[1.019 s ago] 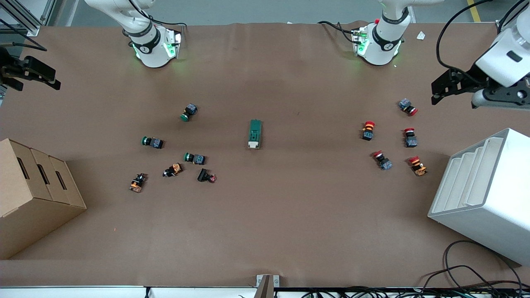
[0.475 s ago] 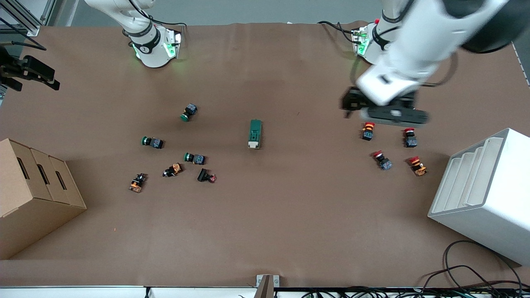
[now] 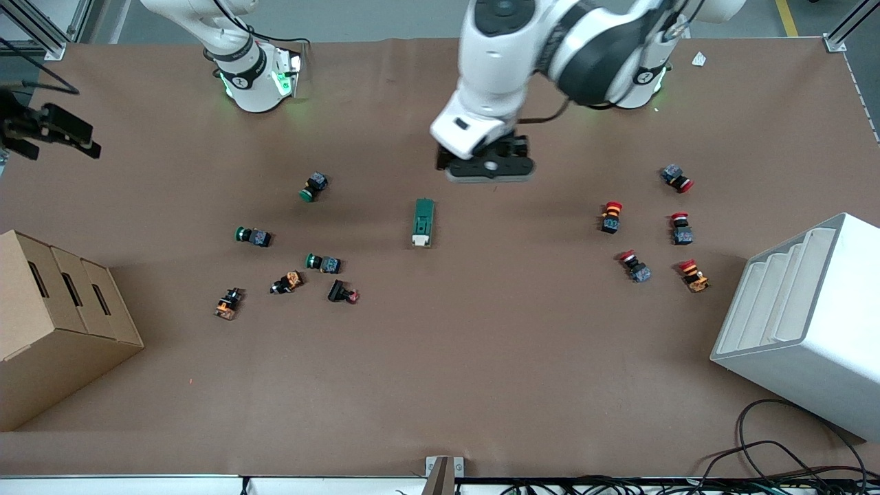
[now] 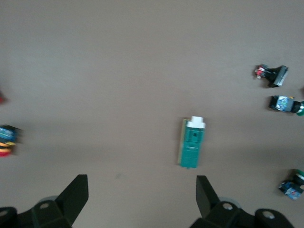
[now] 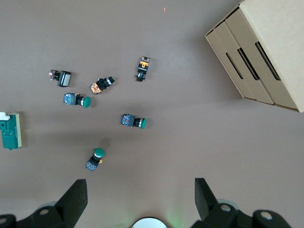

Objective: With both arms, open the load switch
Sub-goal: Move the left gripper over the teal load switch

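The load switch lies flat in the middle of the table, a dark-green block with its white toggle end toward the front camera. It also shows in the left wrist view and at the edge of the right wrist view. My left gripper hangs open over bare table just off the switch's green end, nothing between its fingers. My right gripper waits open over the table edge at the right arm's end, with its empty fingers spread wide.
Green-capped push buttons and orange ones are scattered toward the right arm's end, red-capped ones toward the left arm's end. A cardboard box and a white stepped rack stand at the two ends.
The left arm has swept from the left arm's end of the table to the middle, and is still moving high above the table near the load switch. The right gripper has barely shifted.
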Action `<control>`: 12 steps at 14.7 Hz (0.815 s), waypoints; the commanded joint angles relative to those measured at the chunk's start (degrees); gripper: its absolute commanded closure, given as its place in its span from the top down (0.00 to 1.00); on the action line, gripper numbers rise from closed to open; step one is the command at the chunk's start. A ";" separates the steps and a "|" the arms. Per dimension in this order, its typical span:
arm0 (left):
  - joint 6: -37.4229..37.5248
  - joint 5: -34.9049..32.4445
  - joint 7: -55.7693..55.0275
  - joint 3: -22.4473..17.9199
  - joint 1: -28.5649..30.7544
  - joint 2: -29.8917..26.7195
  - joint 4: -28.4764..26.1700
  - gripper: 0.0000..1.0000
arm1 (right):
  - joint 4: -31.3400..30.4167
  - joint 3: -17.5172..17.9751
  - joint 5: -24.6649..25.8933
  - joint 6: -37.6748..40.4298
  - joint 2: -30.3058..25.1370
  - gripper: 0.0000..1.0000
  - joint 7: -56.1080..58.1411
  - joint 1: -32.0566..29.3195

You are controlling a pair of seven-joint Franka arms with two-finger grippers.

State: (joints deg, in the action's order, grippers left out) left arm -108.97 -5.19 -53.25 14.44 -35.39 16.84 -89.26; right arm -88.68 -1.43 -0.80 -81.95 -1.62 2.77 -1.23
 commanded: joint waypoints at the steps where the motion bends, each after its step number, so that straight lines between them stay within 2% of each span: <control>1: -5.01 -4.02 -7.36 -0.38 -3.79 0.12 -3.89 1.00 | 2.02 0.82 0.63 -1.53 5.64 1.00 0.31 -1.75; 4: -7.92 -5.09 -15.80 -0.47 -8.63 1.70 -6.01 1.00 | 2.02 0.73 0.89 -6.01 11.27 1.00 0.48 -2.46; 6: -8.62 -9.55 -22.21 -0.38 -11.96 3.72 -6.28 1.00 | 1.59 0.82 1.86 -6.99 11.81 1.00 -0.65 -1.85; 9: -12.84 -16.68 -34.25 -0.38 -16.71 7.58 -6.89 1.00 | 0.27 1.17 0.37 -7.26 12.34 1.00 -12.57 0.16; 12: -15.13 -23.87 -43.04 -0.38 -20.41 11.01 -7.15 1.00 | -0.09 1.17 0.02 -7.52 14.44 1.00 -30.30 6.92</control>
State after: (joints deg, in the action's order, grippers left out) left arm -122.78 -24.53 -91.43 14.46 -54.38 26.01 -96.56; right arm -88.34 -0.36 -0.61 -89.34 11.78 -16.18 1.36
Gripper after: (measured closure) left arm 0.000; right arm 0.000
